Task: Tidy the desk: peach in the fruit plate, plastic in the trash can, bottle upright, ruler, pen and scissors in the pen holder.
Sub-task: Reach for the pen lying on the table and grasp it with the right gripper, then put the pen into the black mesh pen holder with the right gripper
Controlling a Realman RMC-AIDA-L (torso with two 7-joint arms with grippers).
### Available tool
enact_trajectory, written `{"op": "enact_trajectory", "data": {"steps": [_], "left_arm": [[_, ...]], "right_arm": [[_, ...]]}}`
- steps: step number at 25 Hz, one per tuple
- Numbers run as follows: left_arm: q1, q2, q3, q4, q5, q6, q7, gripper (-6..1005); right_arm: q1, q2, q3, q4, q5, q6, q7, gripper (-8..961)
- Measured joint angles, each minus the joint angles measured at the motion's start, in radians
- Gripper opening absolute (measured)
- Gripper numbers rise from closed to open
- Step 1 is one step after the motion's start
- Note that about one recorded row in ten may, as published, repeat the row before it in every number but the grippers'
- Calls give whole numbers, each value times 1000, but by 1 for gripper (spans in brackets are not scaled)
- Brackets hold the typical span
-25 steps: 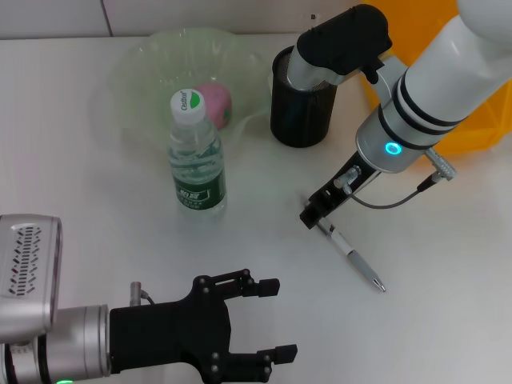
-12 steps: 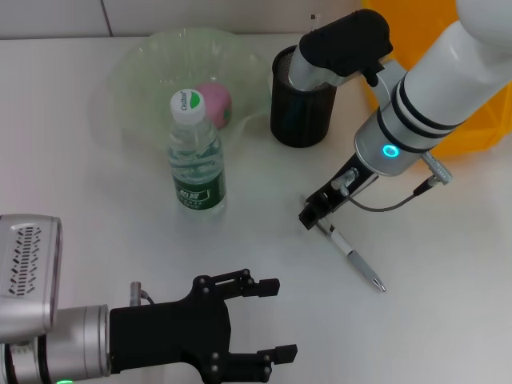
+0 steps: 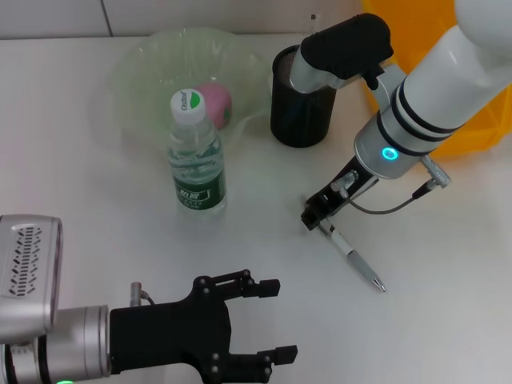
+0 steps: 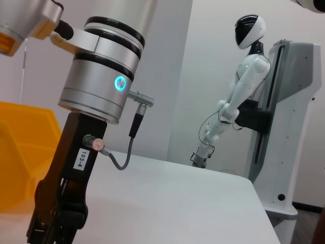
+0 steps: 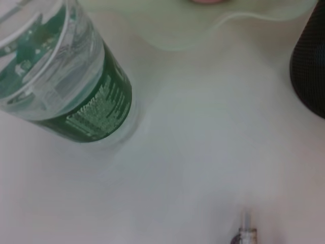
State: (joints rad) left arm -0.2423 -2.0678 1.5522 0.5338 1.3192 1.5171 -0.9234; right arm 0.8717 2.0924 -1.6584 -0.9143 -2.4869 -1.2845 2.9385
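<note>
Right gripper (image 3: 314,216) low over table, at cap end of pen (image 3: 354,259); whether fingers are closed on pen, cannot tell. Pen lies flat, long axis diagonal, tip pointing away from gripper toward robot. Pen holder (image 3: 301,98) behind gripper, near. Right arm in the same place as before. Left gripper (image 3: 268,318) idle at near edge, fingers spread, holding nothing.

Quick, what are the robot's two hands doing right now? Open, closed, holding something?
Left gripper: open, holding nothing, low over the near part of the table.
Right gripper: down at the top end of the pen; its state cannot be told.
</note>
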Motion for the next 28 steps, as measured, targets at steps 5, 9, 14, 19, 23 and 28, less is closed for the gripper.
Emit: {"op": "enact_trajectory", "data": {"steps": [5, 9, 14, 19, 23, 28], "left_arm": [[1, 0, 0, 0, 0, 0, 0, 800], [1, 0, -1, 0, 0, 0, 0, 800], [2, 0, -1, 0, 0, 0, 0, 800], [2, 0, -1, 0, 0, 0, 0, 800], [2, 0, -1, 0, 0, -2, 0, 800], [1, 1, -1, 0, 0, -1, -1, 800]], "right_arm": [[0, 0, -1, 5, 0, 4, 0, 391], [0, 0, -1, 6, 0, 4, 1, 296], [8, 0, -3, 30, 0, 10, 1, 281], [11, 0, -14, 31, 0, 10, -5, 267], [8, 0, -17, 29, 1, 22, -7, 255], [-28, -2, -10, -47, 2, 17, -17, 136]]}}
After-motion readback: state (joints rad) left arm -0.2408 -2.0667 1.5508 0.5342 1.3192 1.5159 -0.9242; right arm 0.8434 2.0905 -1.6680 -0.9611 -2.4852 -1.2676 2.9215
